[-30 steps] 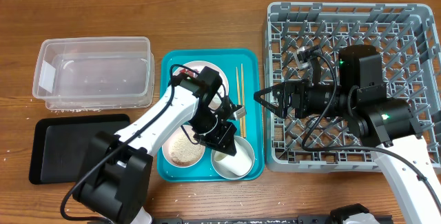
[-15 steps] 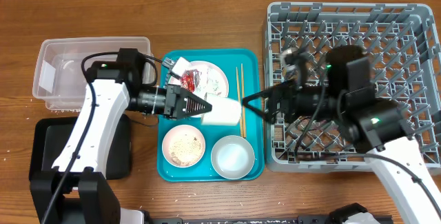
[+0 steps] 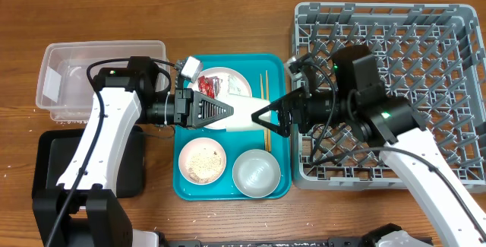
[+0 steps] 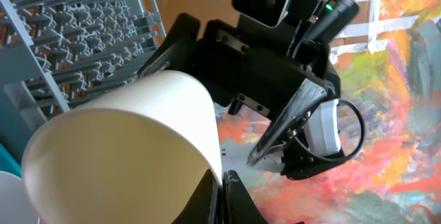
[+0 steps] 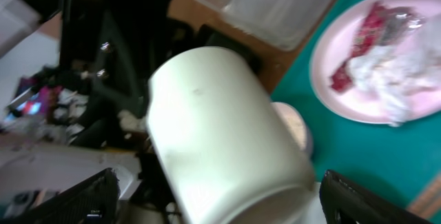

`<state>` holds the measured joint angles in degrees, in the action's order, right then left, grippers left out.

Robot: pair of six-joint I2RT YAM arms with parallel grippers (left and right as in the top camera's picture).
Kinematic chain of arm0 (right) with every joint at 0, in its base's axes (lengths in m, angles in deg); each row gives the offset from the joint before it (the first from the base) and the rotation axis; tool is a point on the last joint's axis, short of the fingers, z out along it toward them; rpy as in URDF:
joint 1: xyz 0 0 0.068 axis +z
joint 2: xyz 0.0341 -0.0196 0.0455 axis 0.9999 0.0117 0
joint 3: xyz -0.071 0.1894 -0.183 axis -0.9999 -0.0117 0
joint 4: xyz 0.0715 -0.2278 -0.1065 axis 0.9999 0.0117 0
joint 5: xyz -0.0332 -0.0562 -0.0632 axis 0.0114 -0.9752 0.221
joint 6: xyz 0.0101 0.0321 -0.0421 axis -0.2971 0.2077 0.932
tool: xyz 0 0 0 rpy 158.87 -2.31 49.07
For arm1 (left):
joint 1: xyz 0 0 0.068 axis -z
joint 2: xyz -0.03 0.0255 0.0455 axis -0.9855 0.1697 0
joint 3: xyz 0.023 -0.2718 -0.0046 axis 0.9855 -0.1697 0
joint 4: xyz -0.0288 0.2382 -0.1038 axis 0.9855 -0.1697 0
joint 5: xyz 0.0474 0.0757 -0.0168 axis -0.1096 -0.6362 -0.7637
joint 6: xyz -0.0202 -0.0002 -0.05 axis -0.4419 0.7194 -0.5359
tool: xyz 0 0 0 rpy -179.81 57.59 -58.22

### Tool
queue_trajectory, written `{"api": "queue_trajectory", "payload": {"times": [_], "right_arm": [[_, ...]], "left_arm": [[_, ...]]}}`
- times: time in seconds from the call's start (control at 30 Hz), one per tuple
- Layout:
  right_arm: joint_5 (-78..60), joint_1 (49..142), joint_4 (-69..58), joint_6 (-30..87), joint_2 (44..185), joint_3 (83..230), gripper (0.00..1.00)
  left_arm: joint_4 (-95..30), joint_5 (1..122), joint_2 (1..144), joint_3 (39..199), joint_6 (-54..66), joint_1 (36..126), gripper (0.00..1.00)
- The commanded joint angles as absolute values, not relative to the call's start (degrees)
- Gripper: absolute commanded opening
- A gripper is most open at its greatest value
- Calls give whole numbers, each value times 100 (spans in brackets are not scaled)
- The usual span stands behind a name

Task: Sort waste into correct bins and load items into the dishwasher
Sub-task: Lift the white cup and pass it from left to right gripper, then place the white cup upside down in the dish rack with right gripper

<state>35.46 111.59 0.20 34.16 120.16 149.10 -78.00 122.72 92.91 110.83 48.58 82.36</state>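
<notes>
The small white cup (image 3: 243, 124) hangs on its side above the teal serving tray (image 3: 279, 68), clear of everything on it, between the two arms. The left pincer (image 3: 230, 112) comes in from the left and is clamped on the cup's rim; the left wrist view shows its fingertips (image 4: 222, 195) pinched together on the thin wall at the open mouth. The right pincer (image 3: 258, 116) faces it from the right with its jaws spread wide. In the right wrist view the cup's closed end sits between its two fingers (image 5: 372, 200), which stand well out to either side and do not touch it.

Behind the cup on the tray lies the pale-pink plate (image 3: 231, 83), carrying the red wrapper (image 3: 206, 87) and the crumpled white tissue (image 5: 379, 96). The two chopsticks (image 3: 264, 87) lie side by side just right of the plate. Nearer the front edge of the tray sit a bowl with rice (image 3: 203, 161) and an empty bowl (image 3: 255, 173).

The grey dish rack (image 3: 425, 42) stands on the counter to the right of the tray. The clear tub (image 3: 99, 80) and the black tray (image 3: 49, 171) sit to the left.
</notes>
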Motion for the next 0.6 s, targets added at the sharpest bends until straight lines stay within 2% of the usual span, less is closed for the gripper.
{"api": "queue_trajectory", "payload": {"times": [0.0, 0.13, 0.17, 0.2, 0.3, 0.43, 0.57], "right_arm": [[4578, 11220, -72, 3783, 12055, 15052, 94], [4530, 11257, -74, 3781, 12055, 15052, 75], [4491, 11257, -69, 3779, 12055, 15052, 76], [4335, 11257, -28, 3777, 12055, 15052, 84], [3372, 11255, 350, 3786, 12082, 15052, 95], [3455, 11264, 298, 3829, 12112, 15052, 99], [3876, 11308, 145, 3827, 12182, 15052, 96]], "left_arm": [[-7772, 12456, 9182, 11171, 5111, 8210, 4], [-7724, 12454, 9184, 11171, 5111, 8210, 4], [-7726, 12456, 9184, 11171, 5111, 8212, 4], [-7726, 12456, 9182, 11171, 5109, 8212, 4], [-7759, 12456, 9182, 11171, 5107, 8212, 4], [-7752, 12456, 9182, 11171, 5111, 8212, 4], [-7726, 12456, 9182, 11171, 5111, 8212, 4]]}}
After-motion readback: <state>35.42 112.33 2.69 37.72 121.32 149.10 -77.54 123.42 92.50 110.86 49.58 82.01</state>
